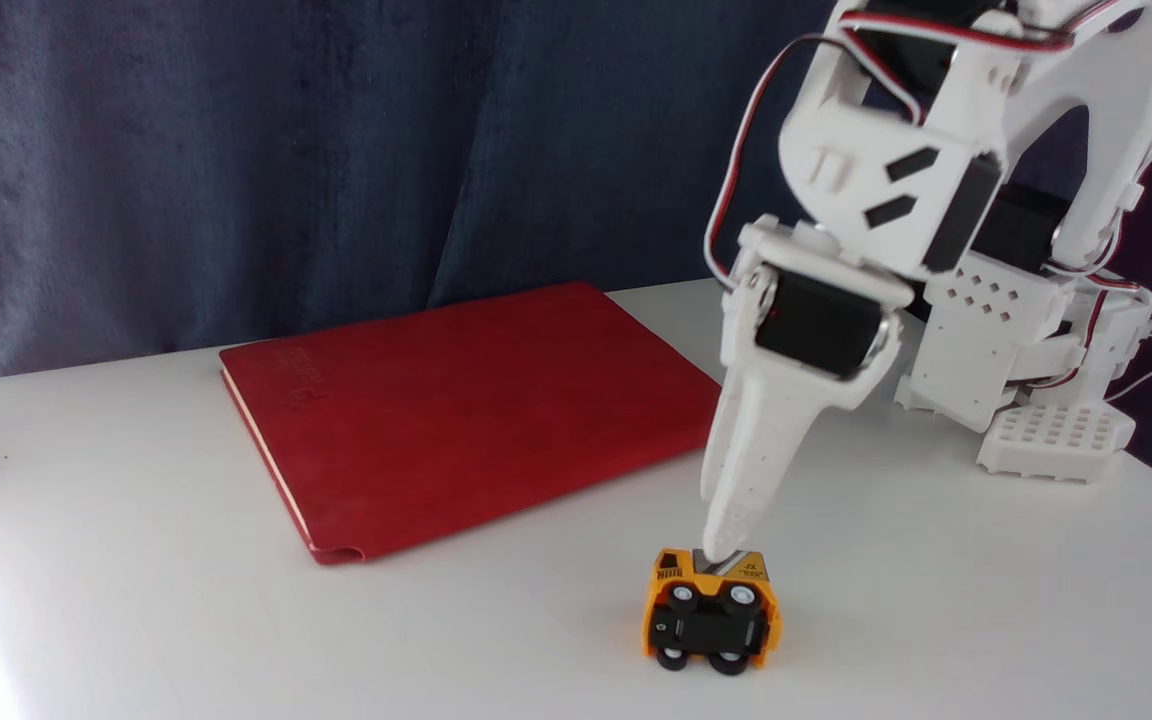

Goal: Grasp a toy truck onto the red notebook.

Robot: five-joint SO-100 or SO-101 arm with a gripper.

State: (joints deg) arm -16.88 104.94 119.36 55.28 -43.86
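Note:
The yellow-orange toy truck [711, 612] lies tipped on its side near the table's front edge, its black underside and four white-hubbed wheels facing the fixed view. My white gripper [724, 552] points steeply down onto it, and its tip meets the truck's upper side at the grey striped panel. From this angle the fingers [748, 470] overlap into one tapered shape, so no gap between them can be made out. The dark-red notebook [466, 410] lies flat to the left and further back, its cover bare, with cream page edges along its left side.
The white table [236, 620] stretches left and in front of the truck. The arm's white base and perforated foot [1046, 430] stand at the right rear. A dark blue curtain [286, 150] hangs behind the table.

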